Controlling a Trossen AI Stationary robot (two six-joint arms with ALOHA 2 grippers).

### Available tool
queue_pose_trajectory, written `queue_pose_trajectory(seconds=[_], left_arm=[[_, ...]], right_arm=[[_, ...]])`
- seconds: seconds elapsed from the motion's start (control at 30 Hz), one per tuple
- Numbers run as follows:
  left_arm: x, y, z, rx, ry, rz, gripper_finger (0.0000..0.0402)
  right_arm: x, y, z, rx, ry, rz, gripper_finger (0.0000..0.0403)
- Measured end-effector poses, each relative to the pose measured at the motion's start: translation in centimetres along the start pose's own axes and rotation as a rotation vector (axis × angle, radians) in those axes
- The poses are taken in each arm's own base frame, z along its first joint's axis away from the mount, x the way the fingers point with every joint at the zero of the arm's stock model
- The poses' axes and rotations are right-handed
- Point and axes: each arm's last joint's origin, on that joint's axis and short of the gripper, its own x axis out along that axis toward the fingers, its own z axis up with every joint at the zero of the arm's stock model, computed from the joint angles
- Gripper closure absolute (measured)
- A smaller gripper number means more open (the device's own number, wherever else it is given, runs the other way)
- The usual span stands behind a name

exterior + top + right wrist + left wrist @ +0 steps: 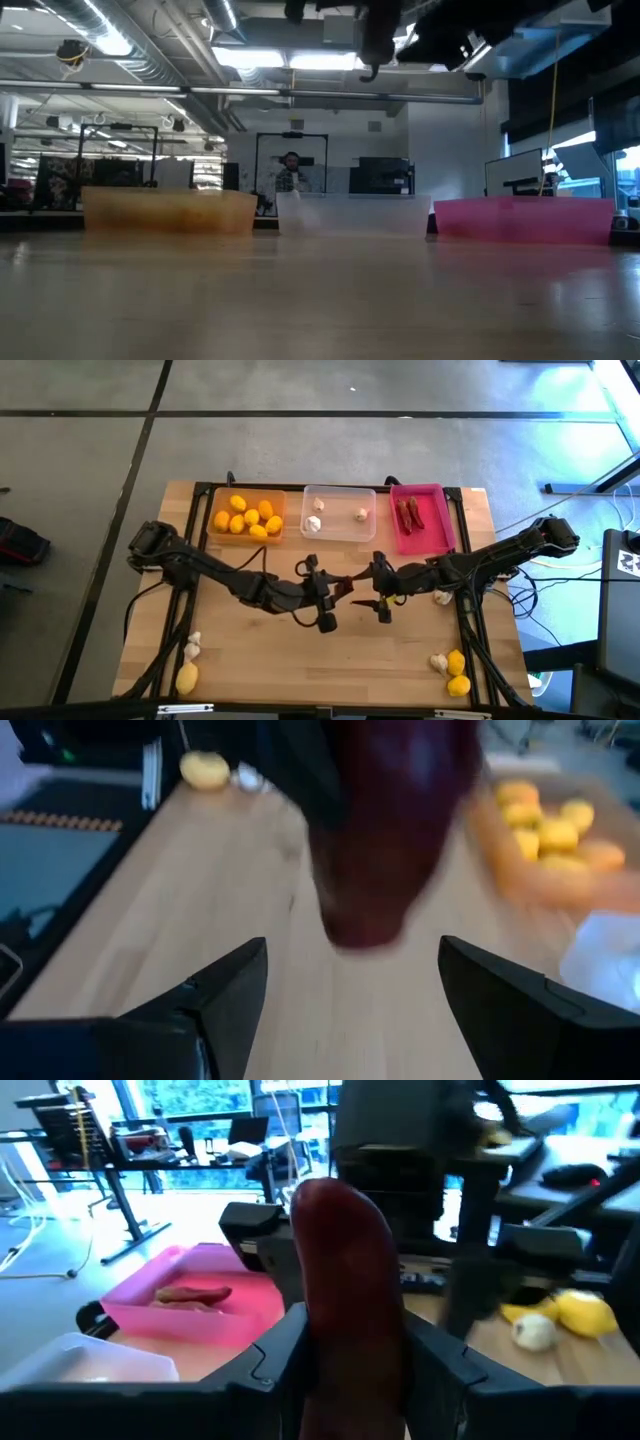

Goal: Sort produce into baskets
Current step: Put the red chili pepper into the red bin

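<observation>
Working left to right along the back of the bench, we see the orange basket already filled with a cluster of yellow-orange lemons, the clear basket holding three garlic bulbs, and the pink basket with a couple of dark red chilies inside.

At the middle of the bench, raised above it, our left gripper has its fingers clamped on a dark red chili, which points toward the right arm. Facing it from just beside, our right gripper holds its fingers wide apart with nothing between them; the chili's tip hangs right in front of them, so we judge a handover toward the pink basket is in hand.

What remains unsorted sits at the front corners: a lemon and two garlic bulbs at the front left, a garlic bulb under the right arm, and two lemons with a garlic bulb at the front right. We judge the sorting well past halfway, with this chili and those few pieces still to go.
</observation>
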Motion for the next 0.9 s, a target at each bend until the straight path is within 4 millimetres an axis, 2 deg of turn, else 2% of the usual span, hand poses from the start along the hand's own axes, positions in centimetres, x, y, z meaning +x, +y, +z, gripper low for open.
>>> queue_pose_trajectory(seconds=[0.17, 0.3, 0.4, 0.67, 0.8, 0.9], left_arm=[[1.1, 0.2, -0.6, -0.016, -0.017, 0.018, 0.0281], [1.3, 0.1, -0.8, -0.025, -0.031, 0.014, 0.0281], [1.3, 0.0, -0.8, -0.023, -0.032, 0.005, 0.0281], [1.2, -0.1, -0.9, -0.017, -0.024, -0.008, 0.0281], [1.3, -0.1, -0.9, -0.012, -0.023, -0.004, 0.0274], [1.4, 0.1, -0.9, -0.013, -0.021, 0.004, 0.0251]], right_arm=[[0.6, 0.2, 0.6, -0.014, -0.083, 0.004, 0.0116], [1.2, 0.4, 0.4, -0.022, -0.081, 0.031, 0.0128], [1.4, 0.4, 0.3, -0.023, -0.079, 0.035, 0.0165], [1.5, 0.4, 0.3, -0.044, -0.081, 0.036, 0.0317], [1.5, 0.4, 0.3, -0.047, -0.080, 0.034, 0.0324], [1.5, 0.4, 0.2, -0.048, -0.074, 0.022, 0.0316]])
